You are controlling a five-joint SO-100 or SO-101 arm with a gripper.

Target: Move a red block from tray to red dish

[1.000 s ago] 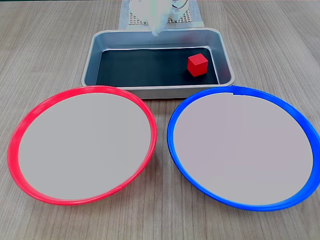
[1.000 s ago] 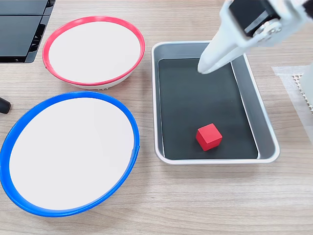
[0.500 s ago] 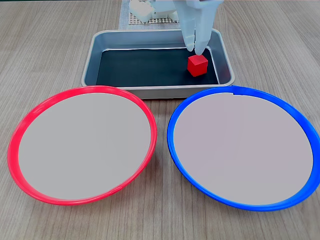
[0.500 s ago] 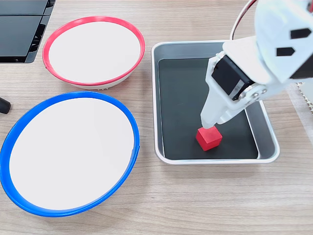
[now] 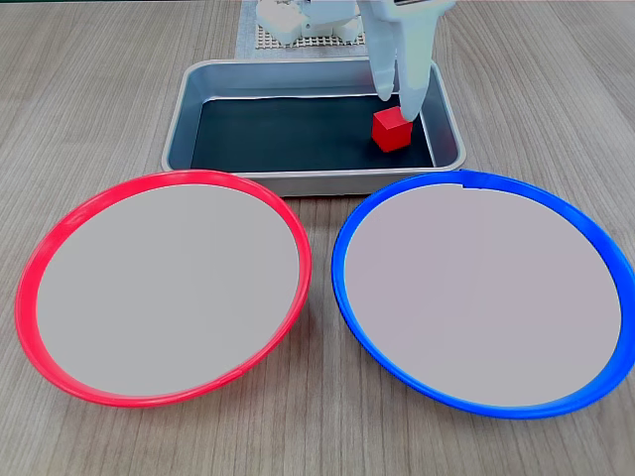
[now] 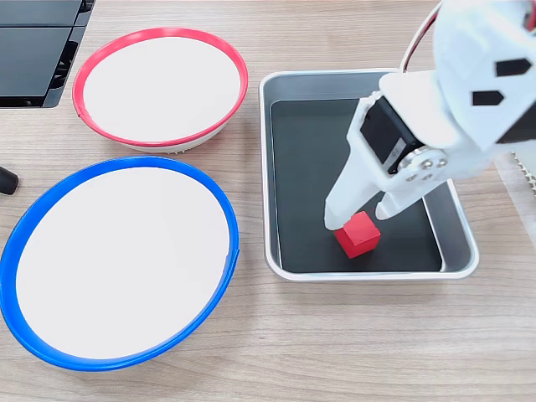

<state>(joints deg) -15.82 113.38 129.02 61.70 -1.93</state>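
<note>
The red block (image 5: 391, 130) (image 6: 358, 235) lies on the black floor of the tray (image 5: 182, 109) (image 6: 266, 167), at the right end in a fixed view and at the near end in the other. My white gripper (image 5: 396, 103) (image 6: 361, 218) hangs open right over the block, with one finger on each side of its top. I cannot tell whether the fingers (image 6: 337, 219) touch it. The block rests on the tray floor. The red dish (image 5: 164, 288) (image 6: 159, 88) stands beside the tray with nothing in it.
A blue-rimmed dish (image 5: 486, 293) (image 6: 121, 264) of the same size sits next to the red one. A white mesh mat (image 5: 298, 40) (image 6: 521, 151) lies behind the tray under the arm's base. A black flat object (image 6: 38, 50) fills one table corner.
The gripper swung across the tray to the block's end, came down, and spread its fingers around the block's top. The block has not moved.
</note>
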